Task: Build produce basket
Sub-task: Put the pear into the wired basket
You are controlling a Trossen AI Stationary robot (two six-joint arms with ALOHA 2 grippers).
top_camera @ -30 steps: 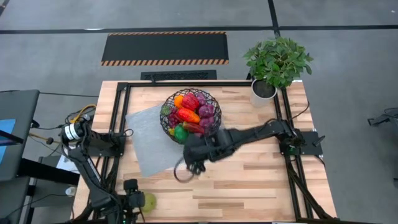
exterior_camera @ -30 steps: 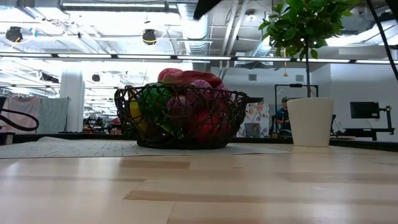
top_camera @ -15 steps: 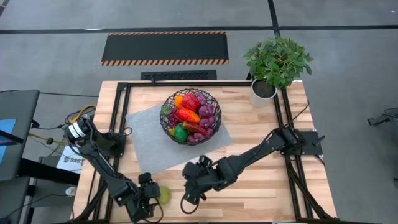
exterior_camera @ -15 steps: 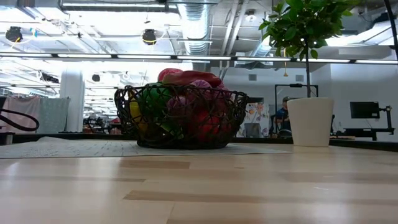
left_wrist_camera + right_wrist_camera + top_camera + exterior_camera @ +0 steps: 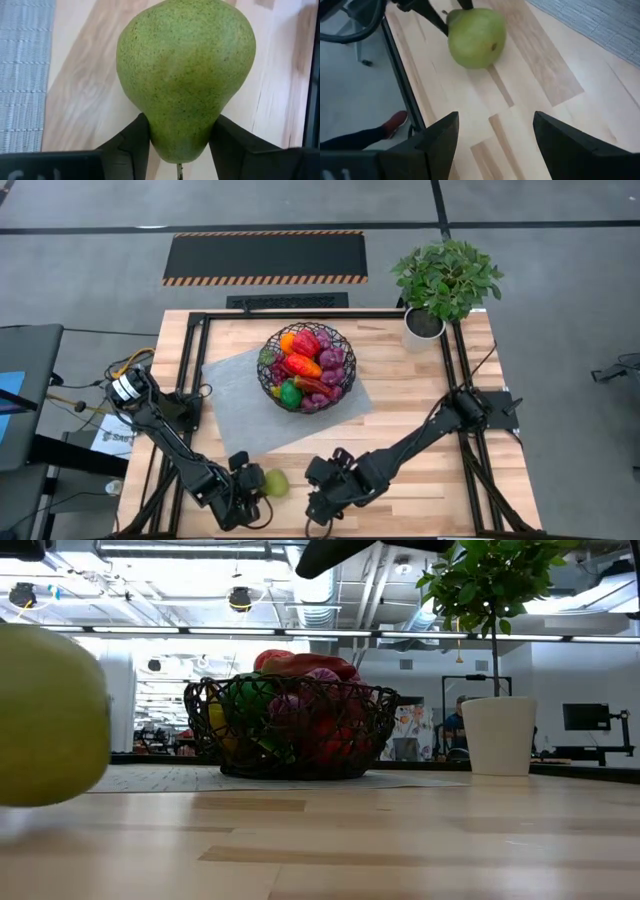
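The black wire basket (image 5: 305, 367) stands on a grey mat (image 5: 240, 410), filled with produce: red peppers, an orange, grapes and green pieces. In the low view the basket (image 5: 290, 725) stands mid-table. A green pear (image 5: 275, 482) lies near the table's near edge, with my left gripper (image 5: 254, 484) shut on it from its left. The pear fills the left wrist view (image 5: 185, 75) and the low view's left edge (image 5: 45, 715). My right gripper (image 5: 318, 506) stands open just right of the pear (image 5: 476, 37), holding nothing. My left gripper pinches the pear's narrow stem end (image 5: 177, 142) between its two fingers (image 5: 131, 145). The fingers come steeply down from the table's left. The pear's wide end points away from the gripper, toward the right. Whether the pear rests on the wood or hangs just above it, I cannot tell.
A potted green plant (image 5: 445, 280) in a white pot (image 5: 498, 735) stands at the table's far right corner. A black frame rail (image 5: 190, 380) runs along the table's sides. Bare wood (image 5: 430, 440) stretches right of the mat.
My left gripper has moved toward the table's right along the near edge, and the pear has gone with it, coming into the low view from the left. My right gripper has drawn back from beside the basket toward the near edge.
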